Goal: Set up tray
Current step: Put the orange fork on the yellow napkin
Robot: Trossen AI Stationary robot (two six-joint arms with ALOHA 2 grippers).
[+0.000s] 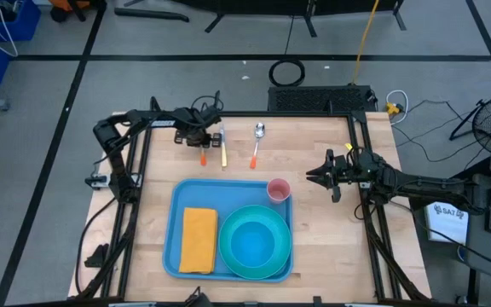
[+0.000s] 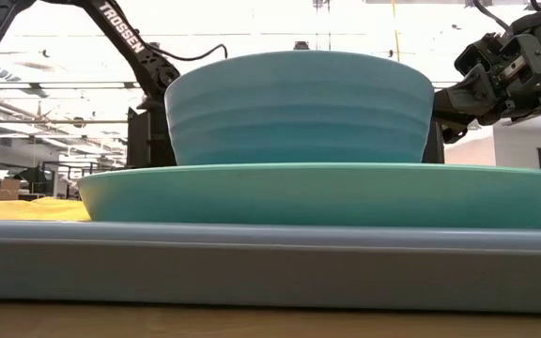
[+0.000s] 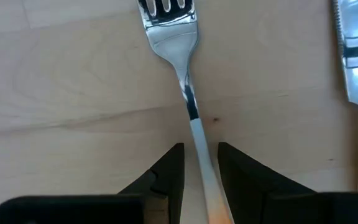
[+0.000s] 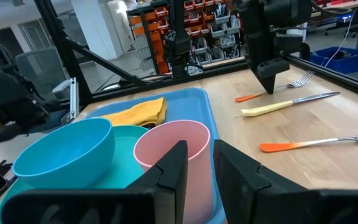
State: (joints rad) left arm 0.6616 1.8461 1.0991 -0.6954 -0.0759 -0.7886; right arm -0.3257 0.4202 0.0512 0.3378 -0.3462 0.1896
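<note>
Two fingers (image 3: 166,180) straddle fork (image 3: 178,56).

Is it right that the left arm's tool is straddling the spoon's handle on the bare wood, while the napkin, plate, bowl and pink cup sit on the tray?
Not quite. The left tool is straddling the fork, not the spoon; the left wrist view shows tines just ahead of its fingers. The rest holds: the yellow napkin, teal plate, blue bowl and pink cup sit on the tray.
</note>
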